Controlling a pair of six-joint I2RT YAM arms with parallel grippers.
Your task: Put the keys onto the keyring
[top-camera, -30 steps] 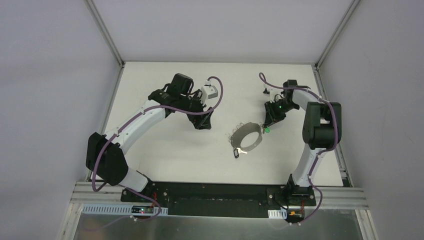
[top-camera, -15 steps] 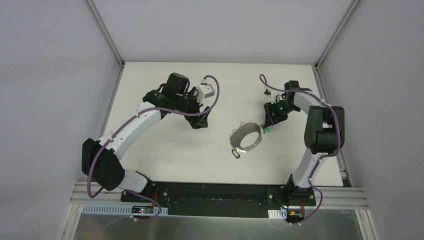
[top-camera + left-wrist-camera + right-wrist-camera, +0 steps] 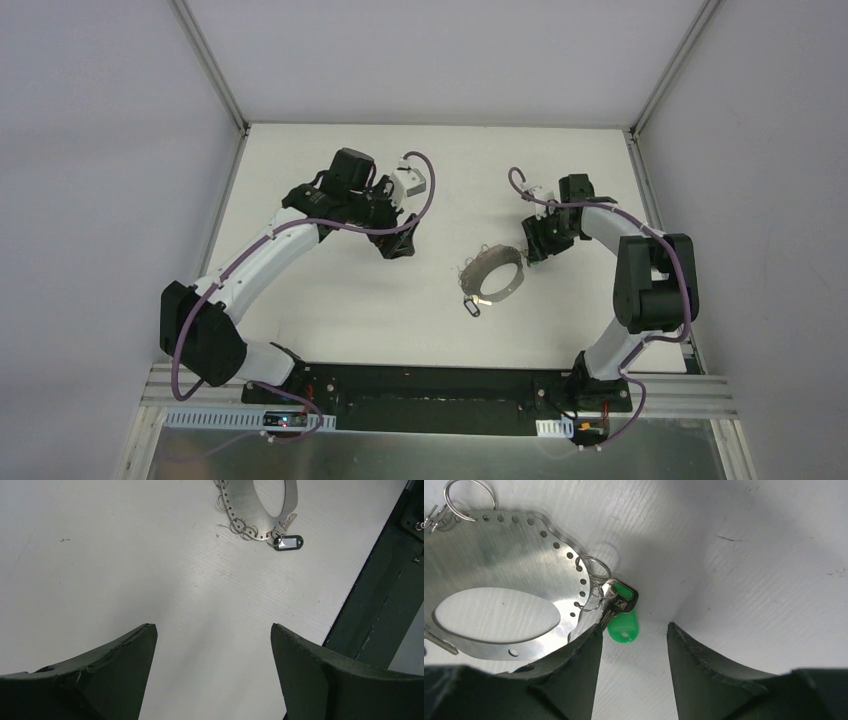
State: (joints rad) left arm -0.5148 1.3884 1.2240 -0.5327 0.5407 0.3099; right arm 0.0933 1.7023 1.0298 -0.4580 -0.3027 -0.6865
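Right gripper [image 3: 634,635] spread over tiny, probably light, slippery key [image 3: 623,627] at 3 o'clock of keyring [image 3: 499,575]; pinch dark head; left gripper [image 3: 212,630] spread, empty.

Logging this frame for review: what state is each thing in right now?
keyring: flat on the table, ungripped.
key: flat, seemingly hooked onto the keyring.
black tag: flat, attached to the keyring.
left gripper: open, empty, above bare table.
right gripper: open, empty, key just ahead of it.
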